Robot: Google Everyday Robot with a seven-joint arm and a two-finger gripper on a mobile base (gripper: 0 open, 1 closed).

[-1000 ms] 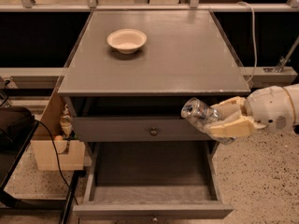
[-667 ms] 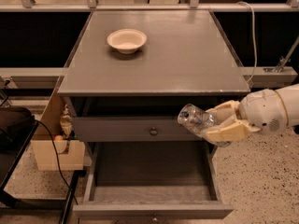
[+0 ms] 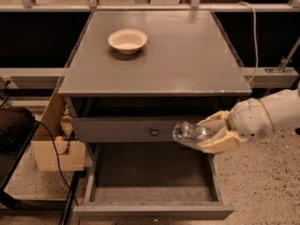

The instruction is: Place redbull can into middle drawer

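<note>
The redbull can (image 3: 187, 132) is a slim silver can with dark markings, held lying sideways in my gripper (image 3: 206, 136). The cream fingers (image 3: 216, 122) are shut around its right end. The can hangs in front of the upper drawer, just right of that drawer's knob, above the right rear part of the middle drawer (image 3: 152, 175). The middle drawer is pulled out wide open, with a dark grey floor and nothing in it. My white arm comes in from the right edge.
A cream-white bowl (image 3: 127, 40) stands on the grey cabinet top (image 3: 187, 55). The upper drawer with a round knob (image 3: 153, 131) is closed. A cardboard box (image 3: 56, 149) and cables lie left of the cabinet. A white cable hangs at the right.
My gripper has moved left and slightly down with the can, from the cabinet's right side toward the space above the open drawer.
</note>
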